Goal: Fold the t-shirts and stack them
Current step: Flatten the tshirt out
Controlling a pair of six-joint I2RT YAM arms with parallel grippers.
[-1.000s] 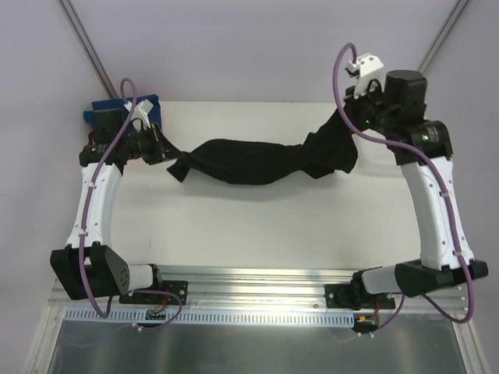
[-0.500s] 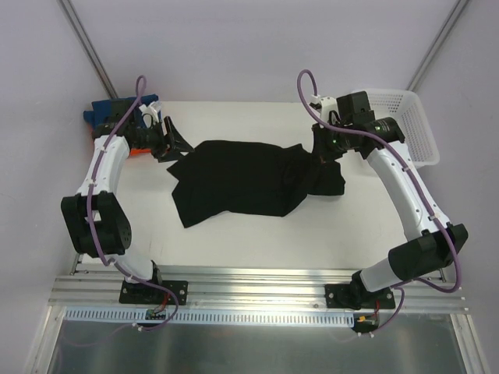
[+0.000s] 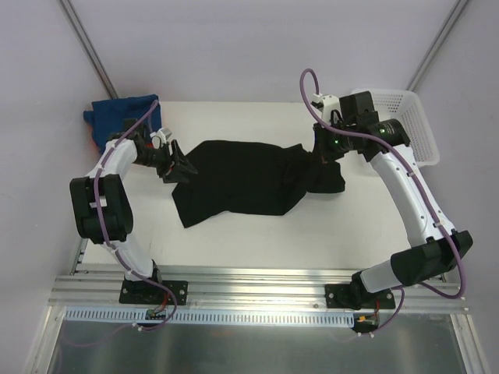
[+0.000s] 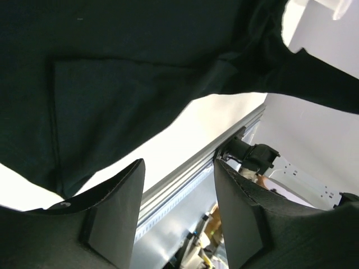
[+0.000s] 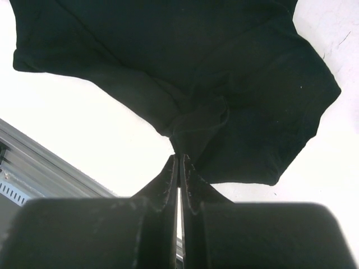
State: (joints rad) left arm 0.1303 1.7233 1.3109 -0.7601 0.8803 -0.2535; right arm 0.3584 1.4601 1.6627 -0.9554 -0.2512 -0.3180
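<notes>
The black t-shirt [image 3: 249,178] lies crumpled and half spread across the middle of the table. My right gripper [image 3: 321,153] is shut on a pinch of its right end, and the right wrist view shows cloth [image 5: 185,67] bunched at the closed fingertips [image 5: 179,156]. At the shirt's left edge my left gripper [image 3: 178,165] stands open. Nothing sits between its fingers [image 4: 178,163] in the left wrist view, and the black cloth [image 4: 112,67] lies just beyond them. A blue t-shirt [image 3: 117,113] sits bunched at the back left corner. A little of the orange one shows under it.
A white mesh basket [image 3: 404,117] stands at the back right, beside the right arm. The aluminium rail [image 3: 257,276] with the arm bases runs along the table's near edge.
My left gripper opened and let go of the shirt's left end. The shirt, held stretched in the air, dropped and spread on the table. My right arm came down and leftward, still gripping.
</notes>
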